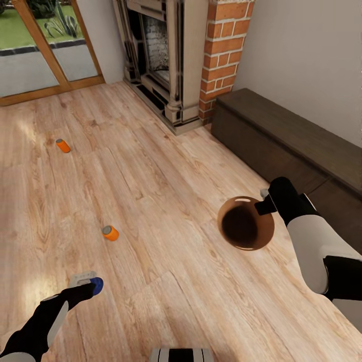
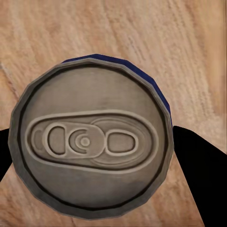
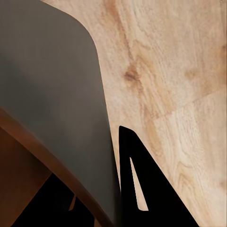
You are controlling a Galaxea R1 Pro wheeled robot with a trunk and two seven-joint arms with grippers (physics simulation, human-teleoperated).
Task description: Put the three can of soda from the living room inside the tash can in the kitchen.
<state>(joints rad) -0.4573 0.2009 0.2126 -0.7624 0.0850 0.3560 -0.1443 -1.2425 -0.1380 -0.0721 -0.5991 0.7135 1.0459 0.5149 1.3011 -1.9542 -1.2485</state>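
Two orange soda cans lie on the wood floor in the head view, one far left [image 1: 63, 146] and one nearer [image 1: 110, 233]. My left gripper [image 1: 88, 284] is low at the front left, shut on a third can [image 1: 96, 285] whose side looks blue. In the left wrist view that can's grey top [image 2: 92, 142] sits between the black fingers [image 2: 203, 179]. The glossy brown trash can [image 1: 236, 201] hangs tilted above the floor at the right, its dark inside facing me. My right gripper [image 1: 265, 201] is shut on its rim; a finger [image 3: 142, 189] lies beside the can's wall [image 3: 47, 94].
A red brick fireplace [image 1: 221, 55] stands at the back. A long dark wood bench [image 1: 296, 136] runs along the right wall. Wood-framed glass doors [image 1: 40, 50] are at the back left. My base [image 1: 181, 355] shows at the bottom edge.
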